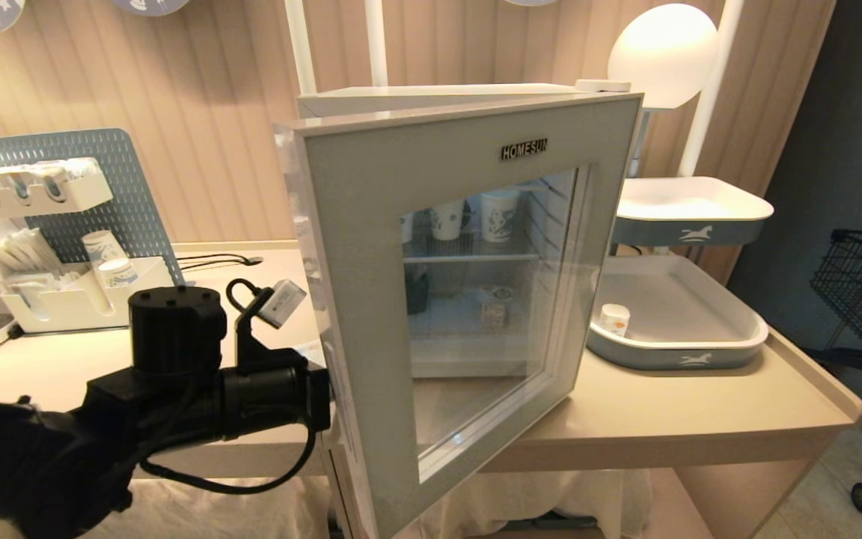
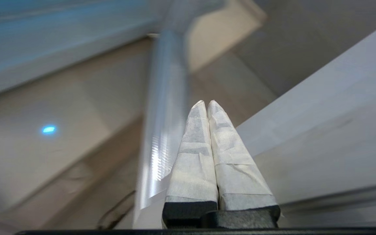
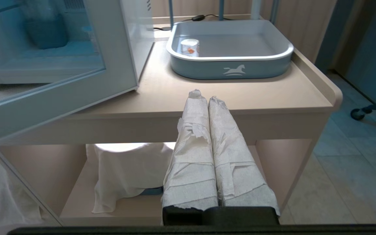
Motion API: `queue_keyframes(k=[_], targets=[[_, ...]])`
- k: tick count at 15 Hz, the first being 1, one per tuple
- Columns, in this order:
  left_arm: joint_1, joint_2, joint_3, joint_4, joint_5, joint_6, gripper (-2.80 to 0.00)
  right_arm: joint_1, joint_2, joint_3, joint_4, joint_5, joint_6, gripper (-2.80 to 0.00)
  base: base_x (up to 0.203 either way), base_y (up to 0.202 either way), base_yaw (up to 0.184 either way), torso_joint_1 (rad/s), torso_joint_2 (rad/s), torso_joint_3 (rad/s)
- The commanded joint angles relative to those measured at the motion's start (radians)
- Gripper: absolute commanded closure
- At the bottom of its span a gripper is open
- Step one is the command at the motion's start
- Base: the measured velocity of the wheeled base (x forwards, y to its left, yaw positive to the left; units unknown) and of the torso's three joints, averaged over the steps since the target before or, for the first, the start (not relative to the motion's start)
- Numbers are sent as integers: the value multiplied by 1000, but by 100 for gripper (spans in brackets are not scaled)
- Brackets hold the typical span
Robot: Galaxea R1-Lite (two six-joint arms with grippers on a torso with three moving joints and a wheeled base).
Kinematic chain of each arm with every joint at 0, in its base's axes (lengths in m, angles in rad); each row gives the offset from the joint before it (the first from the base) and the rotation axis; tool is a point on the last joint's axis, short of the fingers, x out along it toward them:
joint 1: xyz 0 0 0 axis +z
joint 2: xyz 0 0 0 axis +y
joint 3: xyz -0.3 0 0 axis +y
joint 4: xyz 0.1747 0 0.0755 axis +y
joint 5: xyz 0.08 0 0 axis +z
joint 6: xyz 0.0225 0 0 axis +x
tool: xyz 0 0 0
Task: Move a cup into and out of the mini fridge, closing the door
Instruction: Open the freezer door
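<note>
Nearest the robot, the left gripper (image 2: 206,103) has its jaws pressed together, empty, just behind the free edge of the door (image 1: 371,314), which stands part open and swings out over the front edge of the table (image 1: 670,419). The right gripper (image 3: 204,94) is parked level in front of the table, jaws also together on nothing. Through the door's glass, inside the mini fridge (image 1: 431,93), a small pot that looks like the cup (image 1: 492,308) stands on the lower shelf, with taller paper cups (image 1: 498,213) on the shelf above. Further right, a similar small pot (image 1: 614,318) sits in the near left corner of a tray (image 1: 678,359). The cup is probably very light, thin-walled and easily crushed or tipped, so a gentle pinch across its sides below the foil top seems best. The door looks stiff enough to push flat on its frame.
</note>
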Motion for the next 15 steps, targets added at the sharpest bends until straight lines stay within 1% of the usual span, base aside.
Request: queue_keyframes(k=[1,3,5,6,7,8,9,12,13,15], targets=[[-57,-117,8,18,-51,-65,0,1,1,0,0,0,-1,0,0,0,0,0,0,0],[-99,-199,16,46,-133,-128,0,1,1,0,1,0,0,0,0,0,0,0,0,0],[-155,-255,26,110,-233,-146,0,1,1,0,0,0,0,0,0,0,0,0,0,0],[-171,-270,32,146,-310,-146,0,1,1,0,0,0,0,0,0,0,0,0,0,0],[-176,-277,43,163,-403,-139,0,1,0,0,0,0,0,0,0,0,0,0,0,0],[-176,-278,53,173,-473,-122,0,1,1,0,0,0,0,0,0,0,0,0,0,0],[-172,-278,66,179,-488,-95,0,1,1,0,0,0,0,0,0,0,0,0,0,0],[-164,-258,59,174,-486,-89,0,1,0,0,1,0,0,0,0,0,0,0,0,0],[-167,-228,41,171,-487,-88,0,1,0,0,0,0,-1,0,0,0,0,0,0,0],[-191,-156,-45,174,-488,-88,0,1,0,0,0,0,0,0,0,0,0,0,0,0]])
